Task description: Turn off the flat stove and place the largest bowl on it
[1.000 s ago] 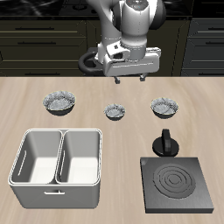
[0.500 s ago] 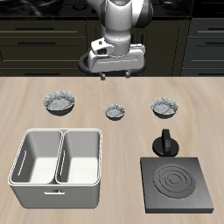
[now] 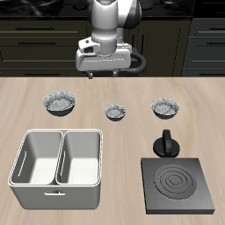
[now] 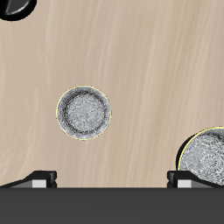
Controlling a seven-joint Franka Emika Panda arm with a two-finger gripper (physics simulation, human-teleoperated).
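Largest bowl (image 3: 60,104), round, shallow, crinkled speckled grey, sits upright on the wood-grain table (image 3: 114,149) behind the white two-compartment bin (image 3: 57,169); gripper (image 3: 104,77) hovers above, fingers spread wide, empty; flat stove (image 3: 179,186), dark square with dark coil rings, knob toward the back.

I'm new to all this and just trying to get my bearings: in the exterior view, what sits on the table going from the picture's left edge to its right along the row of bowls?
The largest bowl → the tiny bowl → the mid-sized bowl.
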